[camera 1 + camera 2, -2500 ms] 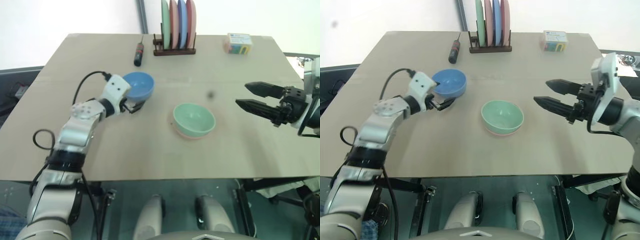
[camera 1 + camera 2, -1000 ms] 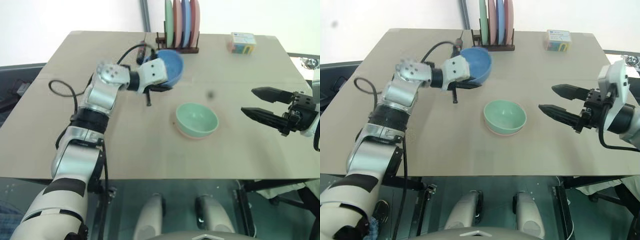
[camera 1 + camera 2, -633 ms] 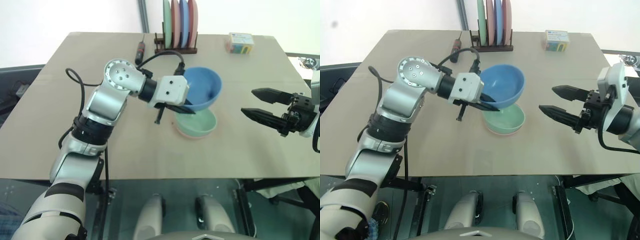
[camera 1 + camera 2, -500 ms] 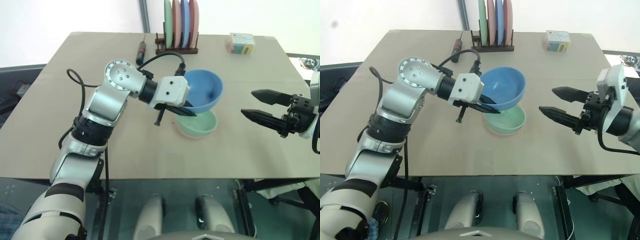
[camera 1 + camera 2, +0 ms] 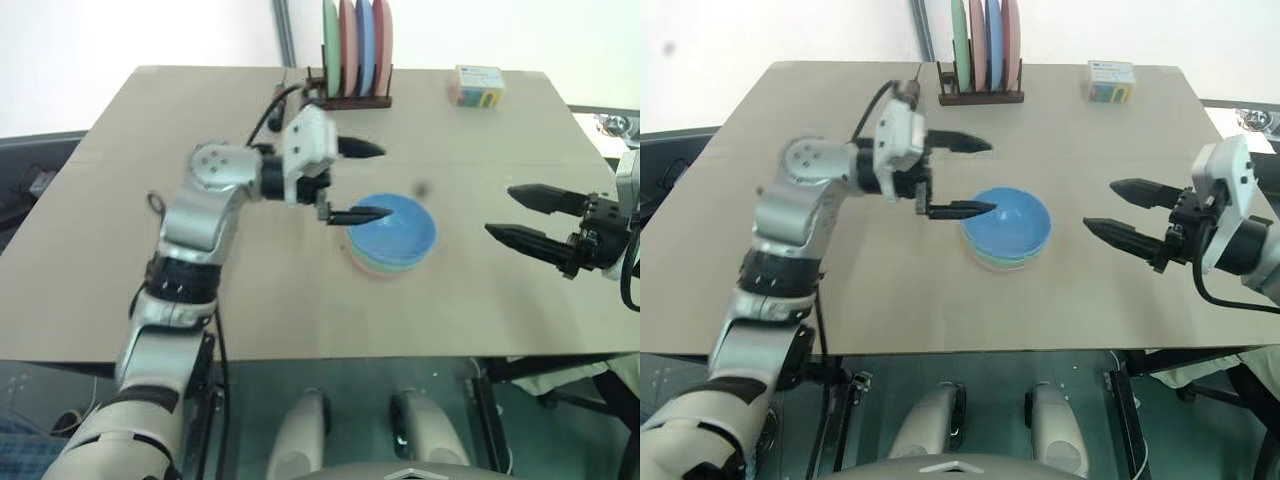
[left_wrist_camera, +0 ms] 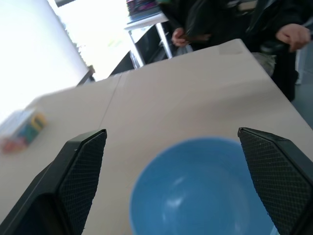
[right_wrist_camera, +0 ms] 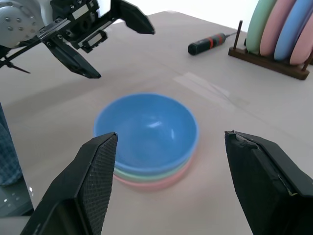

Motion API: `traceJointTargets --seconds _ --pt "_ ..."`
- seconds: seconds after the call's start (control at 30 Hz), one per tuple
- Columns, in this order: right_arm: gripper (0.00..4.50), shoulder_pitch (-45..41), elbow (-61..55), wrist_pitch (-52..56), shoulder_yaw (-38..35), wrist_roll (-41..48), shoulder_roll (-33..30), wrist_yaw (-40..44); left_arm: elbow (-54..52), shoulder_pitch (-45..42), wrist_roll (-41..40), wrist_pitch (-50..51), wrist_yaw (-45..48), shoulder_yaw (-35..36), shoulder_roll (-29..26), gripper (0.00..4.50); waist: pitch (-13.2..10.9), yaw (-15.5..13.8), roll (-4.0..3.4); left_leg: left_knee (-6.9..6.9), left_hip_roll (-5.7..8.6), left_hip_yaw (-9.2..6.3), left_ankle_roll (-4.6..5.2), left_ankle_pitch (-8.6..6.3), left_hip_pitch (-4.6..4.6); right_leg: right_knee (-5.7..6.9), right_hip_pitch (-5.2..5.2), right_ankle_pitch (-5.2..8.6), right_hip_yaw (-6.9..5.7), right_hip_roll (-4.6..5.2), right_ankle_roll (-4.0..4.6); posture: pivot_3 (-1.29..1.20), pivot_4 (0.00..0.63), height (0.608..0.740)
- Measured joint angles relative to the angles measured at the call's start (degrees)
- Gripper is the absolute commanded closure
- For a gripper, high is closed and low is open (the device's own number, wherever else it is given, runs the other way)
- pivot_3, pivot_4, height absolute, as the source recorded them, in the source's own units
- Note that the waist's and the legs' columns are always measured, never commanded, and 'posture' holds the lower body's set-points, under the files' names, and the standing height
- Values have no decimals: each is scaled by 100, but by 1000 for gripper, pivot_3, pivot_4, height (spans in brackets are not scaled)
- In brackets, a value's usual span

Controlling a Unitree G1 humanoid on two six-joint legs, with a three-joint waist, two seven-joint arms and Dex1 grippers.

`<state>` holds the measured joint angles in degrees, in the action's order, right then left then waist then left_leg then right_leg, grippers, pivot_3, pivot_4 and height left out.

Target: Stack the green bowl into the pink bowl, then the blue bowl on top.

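The worktop point(image 5: 200, 290) is a wide, flat board of pale beige colour, and its surface is plain. Behind its far edge there is a white wall point(image 5: 120, 30), bright and without marks, and a dark vertical pole point(image 5: 286, 30) stands against it. Under the near edge the floor point(image 5: 250, 400) looks grey-green and a little shiny. From the left wrist view, beyond the worktop, strong daylight comes from one side, and a small white table point(image 6: 146, 22) stands near persons in dark clothes point(image 6: 220, 19).

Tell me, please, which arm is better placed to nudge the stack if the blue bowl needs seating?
Probably the left: the left gripper is open well above and back from the blue bowl. The right gripper hangs open farther off, apart from the stack.
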<state>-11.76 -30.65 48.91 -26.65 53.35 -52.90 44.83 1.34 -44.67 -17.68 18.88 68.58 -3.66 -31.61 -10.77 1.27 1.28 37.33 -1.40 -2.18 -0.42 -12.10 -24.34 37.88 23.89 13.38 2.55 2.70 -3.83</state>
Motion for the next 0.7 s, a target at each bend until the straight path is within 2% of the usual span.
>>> traceJointTargets --seconds 0.23,0.37,0.5,0.7 --pt "854 713 492 -581 -52 -477 -13 591 -1268 2194 -501 826 -862 1479 -766 72 0 -33 1 -1 -2 9 0 -1 22 -4 -20 1 5 3 1 0 150 740" --pt "854 1100 1076 -1225 -14 -1032 -66 1175 -1929 3783 -783 990 -1141 2465 -832 72 0 -37 1 -7 -7 21 0 -1 44 -6 -34 3 12 4 3 0 150 740" --pt "854 1260 1598 -2187 320 -1761 -173 1785 -2555 4677 -1132 1025 -1435 3223 -743 72 4 -66 5 -2 -9 23 0 -1 61 -3 -48 28 10 4 3 0 150 740" --pt "854 1000 2423 -3127 853 -2527 -237 2273 -3045 5291 -1334 921 -1780 3483 -618 72 5 -42 4 3 -11 34 0 -1 63 -2 -46 28 18 4 4 0 150 740"
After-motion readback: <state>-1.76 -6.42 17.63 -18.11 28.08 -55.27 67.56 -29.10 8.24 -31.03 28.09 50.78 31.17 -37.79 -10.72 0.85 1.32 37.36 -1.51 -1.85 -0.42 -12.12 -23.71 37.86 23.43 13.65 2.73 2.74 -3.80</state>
